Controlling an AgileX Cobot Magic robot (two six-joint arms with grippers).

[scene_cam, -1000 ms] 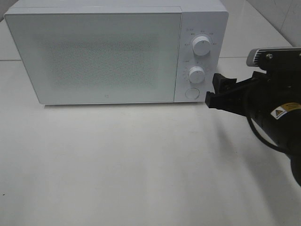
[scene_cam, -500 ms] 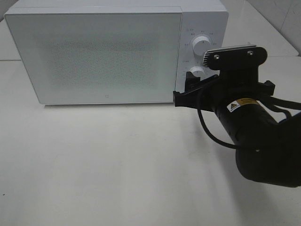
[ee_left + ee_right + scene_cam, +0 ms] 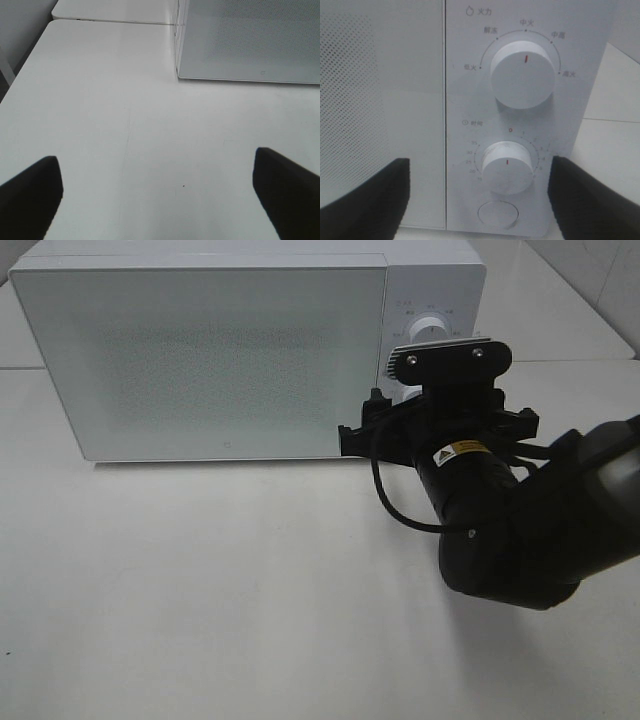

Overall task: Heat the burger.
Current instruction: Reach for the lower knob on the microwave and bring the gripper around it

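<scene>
Right hand (image 3: 437,428) swung left, now facing microwave (image 3: 200,350) dials (image 3: 522,74).

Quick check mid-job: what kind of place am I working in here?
Probably a kitchen-style test bench, perhaps in a lab: a white microwave, door shut, stands on a plain white table, with its power dial and timer dial facing the right arm's camera.

The microwave (image 3: 250,250) stands at the back of the surface (image 3: 200,590), door (image 3: 200,360) left of its control panel (image 3: 470,100). There the upper knob (image 3: 522,75) sits above the lower knob (image 3: 507,167), a button (image 3: 497,214) beneath. The right arm (image 3: 500,530) sets its jaws either side of the lower knob, seemingly just before it.
</scene>
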